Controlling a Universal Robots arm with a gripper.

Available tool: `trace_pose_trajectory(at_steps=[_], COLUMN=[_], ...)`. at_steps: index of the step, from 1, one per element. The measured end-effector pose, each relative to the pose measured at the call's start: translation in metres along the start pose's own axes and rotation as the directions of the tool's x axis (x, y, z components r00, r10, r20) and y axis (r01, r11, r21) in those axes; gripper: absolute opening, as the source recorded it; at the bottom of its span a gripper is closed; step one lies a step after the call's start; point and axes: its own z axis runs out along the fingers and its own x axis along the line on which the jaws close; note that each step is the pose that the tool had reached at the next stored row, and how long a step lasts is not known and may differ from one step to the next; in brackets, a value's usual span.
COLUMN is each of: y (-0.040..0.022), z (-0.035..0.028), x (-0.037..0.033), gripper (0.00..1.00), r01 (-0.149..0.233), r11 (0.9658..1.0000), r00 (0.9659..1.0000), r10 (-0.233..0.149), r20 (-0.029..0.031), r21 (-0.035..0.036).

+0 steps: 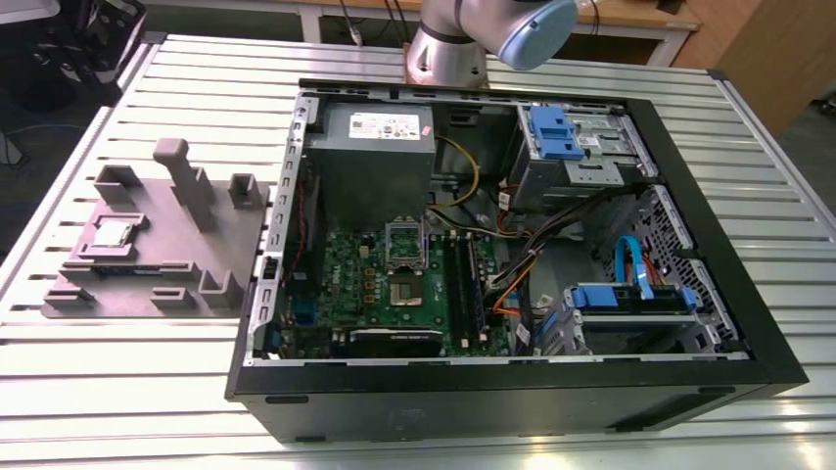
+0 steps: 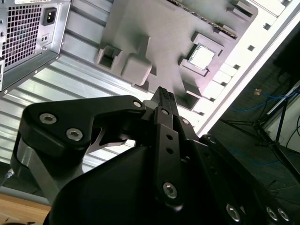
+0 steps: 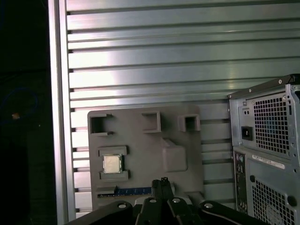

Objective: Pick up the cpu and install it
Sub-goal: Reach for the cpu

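Cpu (image 1: pixel 116 232) lies flat in recess of grey fixture (image 1: pixel 170 250), at 9 o'clock of computer case (image 1: pixel 523 401) in exterior view. Gripper (image 3: pixel 162 180) well clear of it, fingers pressed together, holding nothing. Cpu likely light, stiff, slick-topped, with delicate underside. Best taken by opposite edges.

Cpu (image 3: pixel 112 164) seated in grey fixture (image 3: pixel 140 147) (on slatted table (image 3: pixel 140 61)), computer case (image 3: pixel 267 140) alongside
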Motion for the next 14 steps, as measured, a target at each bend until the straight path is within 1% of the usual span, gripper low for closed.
trace_pose_trajectory(at_steps=[8,9,10,11,13,14], y=[-0.0008,-0.0009,-0.001,-0.001,-0.001,-0.0011], z=[0.0004,0.0005,0.0005,0.0005,0.0005,0.0007], x=[0.01,0.0107,0.0113,0.012,0.0134,0.0138], gripper=[0.11,0.11,0.11,0.11,0.11,0.11], r01=[0.0,0.0,0.0,0.0,-0.001,-0.001], r11=[1.0,1.0,1.0,1.0,1.0,1.0], r00=[1.0,1.0,1.0,1.0,0.9999,0.9999], r10=[0.0,0.0,0.0,0.0,0.001,0.001], r20=[-0.0003,-0.0011,-0.0031,-0.0067,-0.015,-0.0168], r21=[-0.0001,-0.0001,-0.0003,-0.0023,-0.0089,-0.0096])
